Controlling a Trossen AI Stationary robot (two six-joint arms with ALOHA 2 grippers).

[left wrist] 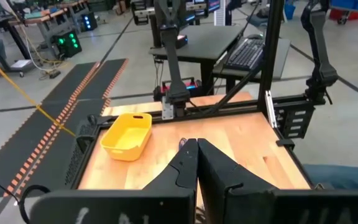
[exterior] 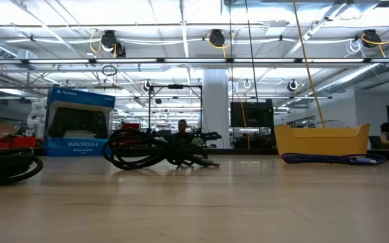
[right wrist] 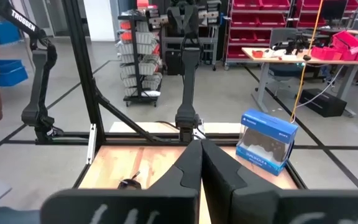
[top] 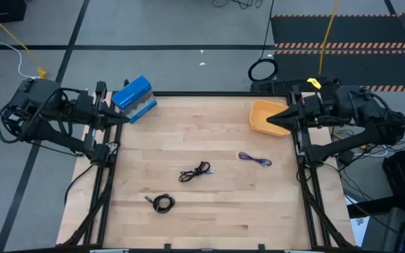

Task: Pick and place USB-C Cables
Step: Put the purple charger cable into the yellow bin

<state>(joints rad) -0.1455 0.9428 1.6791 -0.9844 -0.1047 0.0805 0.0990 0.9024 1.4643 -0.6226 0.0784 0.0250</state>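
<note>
Both arms parked: left gripper [top: 126, 118] fingers together at the bench's [top: 216, 225] left edge, right gripper [top: 271, 119] pressed together at the right edge over the yellow bin [top: 262, 112]. Three cables lie loose: purple cable [top: 255, 159] near the bin, black cable [top: 195, 171] mid-bench, second black coil [top: 162, 203] toward the front.

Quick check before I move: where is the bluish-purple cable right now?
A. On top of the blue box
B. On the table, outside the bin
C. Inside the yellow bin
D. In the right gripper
B: in the high view the bluish-purple cable lies on the wooden table, apart from the yellow bin; both grippers are shut and hold nothing.
</note>
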